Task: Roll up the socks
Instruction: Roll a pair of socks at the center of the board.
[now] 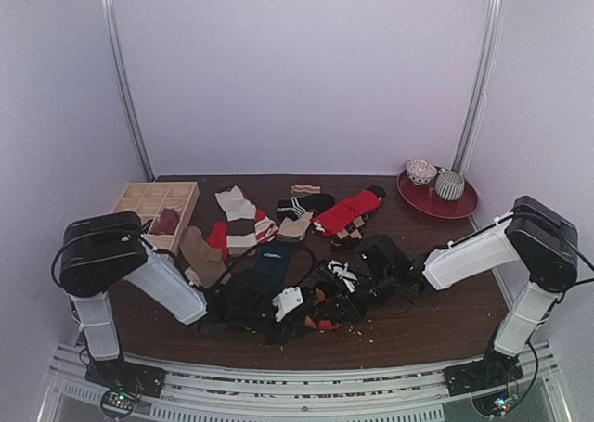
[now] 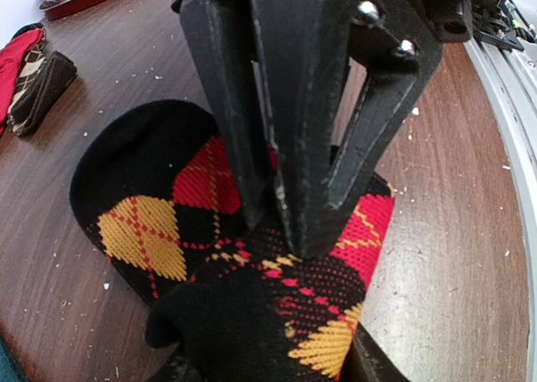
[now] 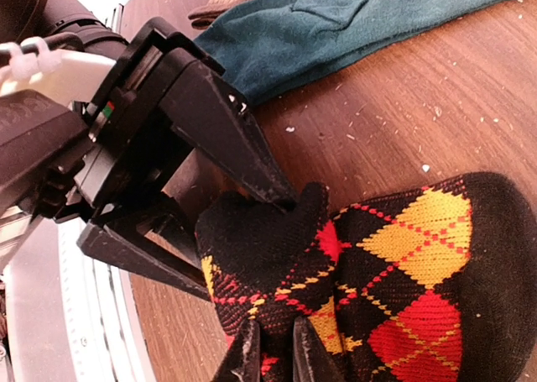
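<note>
A black argyle sock (image 2: 159,222) with red and yellow diamonds lies flat on the wooden table near the front centre (image 1: 323,322). Its near end is folded up into a thick roll (image 3: 268,248). My left gripper (image 2: 277,367) has that roll between its two fingers. My right gripper (image 3: 277,357) comes from the other side and is shut on the fabric at the roll's edge. In the left wrist view its fingers (image 2: 294,147) stand over the sock. A plain teal sock (image 3: 336,25) lies flat just behind.
Several other socks lie in a pile at mid table (image 1: 278,220), among them a red one (image 2: 21,54). A wooden compartment box (image 1: 176,195) stands at the back left. A red plate (image 1: 464,207) with two cups is at the back right.
</note>
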`<action>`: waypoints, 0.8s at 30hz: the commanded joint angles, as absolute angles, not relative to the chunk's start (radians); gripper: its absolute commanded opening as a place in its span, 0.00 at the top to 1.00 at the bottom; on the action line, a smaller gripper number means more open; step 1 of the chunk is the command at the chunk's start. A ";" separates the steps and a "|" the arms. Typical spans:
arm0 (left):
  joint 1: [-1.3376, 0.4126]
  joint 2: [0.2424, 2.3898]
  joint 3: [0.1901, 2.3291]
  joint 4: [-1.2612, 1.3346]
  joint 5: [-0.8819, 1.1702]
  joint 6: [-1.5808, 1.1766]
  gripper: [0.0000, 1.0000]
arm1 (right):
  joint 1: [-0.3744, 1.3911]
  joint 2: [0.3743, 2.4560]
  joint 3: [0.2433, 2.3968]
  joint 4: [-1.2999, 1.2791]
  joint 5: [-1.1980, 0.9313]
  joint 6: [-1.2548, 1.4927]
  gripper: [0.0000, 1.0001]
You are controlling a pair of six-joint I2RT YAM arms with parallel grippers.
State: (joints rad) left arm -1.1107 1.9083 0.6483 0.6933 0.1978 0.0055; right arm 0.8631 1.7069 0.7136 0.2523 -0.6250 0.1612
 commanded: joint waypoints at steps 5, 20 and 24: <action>-1.146 1.947 0.654 0.566 0.251 -0.002 0.74 | 0.858 1.797 0.679 0.061 -0.598 0.150 0.87; -1.145 1.997 0.658 0.453 0.345 -0.244 1.00 | 0.859 1.792 0.737 0.002 -0.543 0.140 0.85; -1.144 1.942 0.588 0.508 0.261 -0.234 0.46 | 0.858 1.823 0.740 0.000 -0.545 0.133 0.84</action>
State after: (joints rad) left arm -1.1114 1.9118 0.6689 0.6476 0.2352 -0.1707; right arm 0.8455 1.7283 0.7723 0.1612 -0.6434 0.1543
